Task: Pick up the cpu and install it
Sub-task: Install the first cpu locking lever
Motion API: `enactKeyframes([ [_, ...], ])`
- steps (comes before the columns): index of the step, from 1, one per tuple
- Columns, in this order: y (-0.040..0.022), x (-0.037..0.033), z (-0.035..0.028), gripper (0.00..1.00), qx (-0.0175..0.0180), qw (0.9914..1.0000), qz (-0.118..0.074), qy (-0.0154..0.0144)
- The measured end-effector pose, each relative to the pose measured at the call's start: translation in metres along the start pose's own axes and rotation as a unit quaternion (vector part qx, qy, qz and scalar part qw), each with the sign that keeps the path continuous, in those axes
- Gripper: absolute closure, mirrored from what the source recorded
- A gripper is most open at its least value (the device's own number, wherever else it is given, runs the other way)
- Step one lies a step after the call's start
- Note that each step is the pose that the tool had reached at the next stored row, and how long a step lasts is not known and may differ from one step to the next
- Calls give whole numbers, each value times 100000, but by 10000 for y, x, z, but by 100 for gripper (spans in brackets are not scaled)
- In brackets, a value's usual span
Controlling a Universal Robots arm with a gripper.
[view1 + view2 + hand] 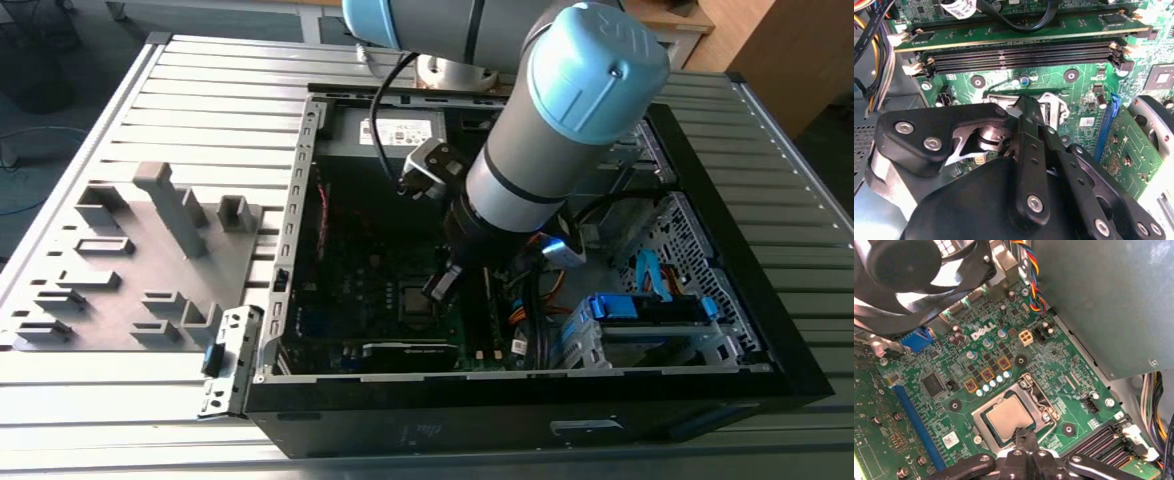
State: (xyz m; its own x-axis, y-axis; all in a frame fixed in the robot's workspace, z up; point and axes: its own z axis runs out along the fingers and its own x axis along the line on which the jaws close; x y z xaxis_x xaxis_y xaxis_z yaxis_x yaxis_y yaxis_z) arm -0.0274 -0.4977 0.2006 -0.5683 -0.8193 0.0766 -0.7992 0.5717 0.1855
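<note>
The cpu (1008,418), a small square chip with a silver-grey top, lies flat in the motherboard socket (1040,400), whose metal frame surrounds it. In the first wrist view my gripper (1024,434) is at the chip's near edge, its black fingers pressed together and nothing between them. In the second wrist view the gripper (1026,102) hangs over the socket (1052,109) and hides the chip. The exterior view has the arm reaching down into the open computer case (300,230), with the gripper (445,287) just beside the cpu (412,301).
Memory slots (1019,55) run beside the socket. A black fan (914,275) and a big grey box (1104,300) stand close over the board. Coloured cables (541,290) and a blue drive bay (647,308) fill the case's right side. A grey fixture tray (134,260) lies to the left.
</note>
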Motion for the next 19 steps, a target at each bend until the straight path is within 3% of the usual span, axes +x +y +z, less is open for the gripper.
enactKeyframes([
  [19, -78, 74, 108, 89, 118, 100000, 45, 167],
])
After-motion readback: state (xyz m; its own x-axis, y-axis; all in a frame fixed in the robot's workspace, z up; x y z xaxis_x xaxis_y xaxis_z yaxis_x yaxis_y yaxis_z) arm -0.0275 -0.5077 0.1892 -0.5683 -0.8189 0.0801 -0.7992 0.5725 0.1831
